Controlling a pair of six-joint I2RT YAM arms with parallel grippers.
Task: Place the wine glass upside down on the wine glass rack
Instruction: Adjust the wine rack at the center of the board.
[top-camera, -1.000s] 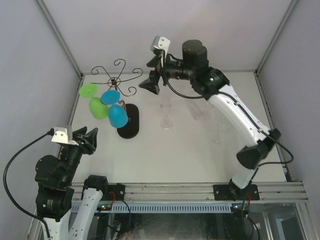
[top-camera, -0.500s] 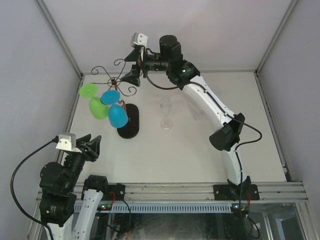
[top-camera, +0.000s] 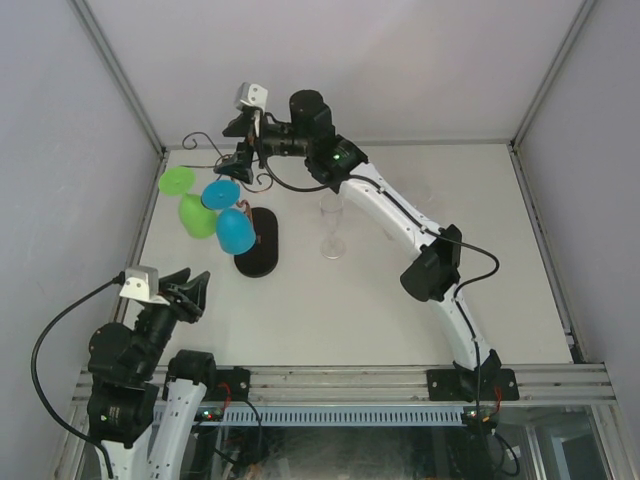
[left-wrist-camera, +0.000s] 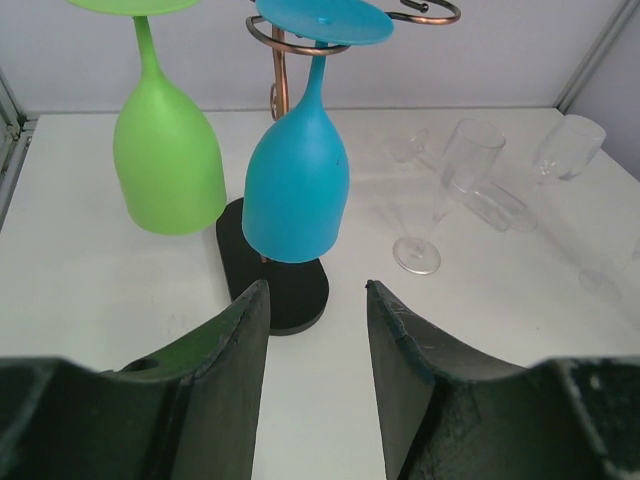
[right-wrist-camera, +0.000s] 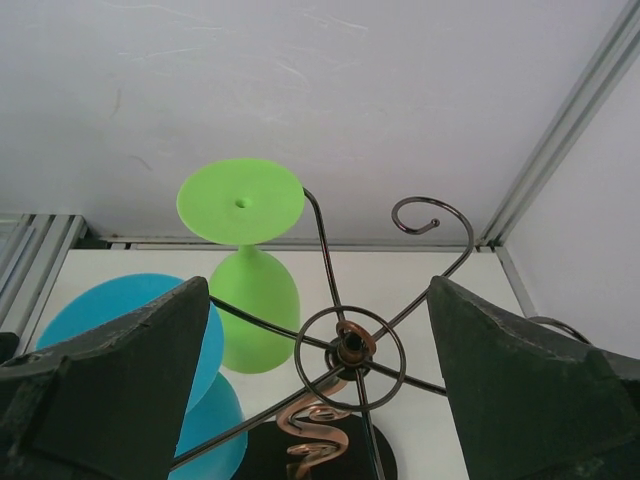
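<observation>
While the top view shows the wine glass rack (top-camera: 262, 245) at upper left already carrying a green glass (top-camera: 198, 215) and a blue glass (top-camera: 236, 230) bowl-down, a clear wine glass (top-camera: 332, 228) stands upright on the table (top-camera: 320, 320) near centre, untouched; my right gripper (top-camera: 238, 165) hovers over the rack's top, and my left gripper (top-camera: 190, 288) sits at lower left; from the left wrist, its jaws are partly open and empty, the coloured glasses hang upper left, and more clear glasses (left-wrist-camera: 495, 205) lie at right; from the right wrist, the jaws spread wide on nothing, the rack's hub below them; I judge two glasses hung and the clear one not yet picked up.
</observation>
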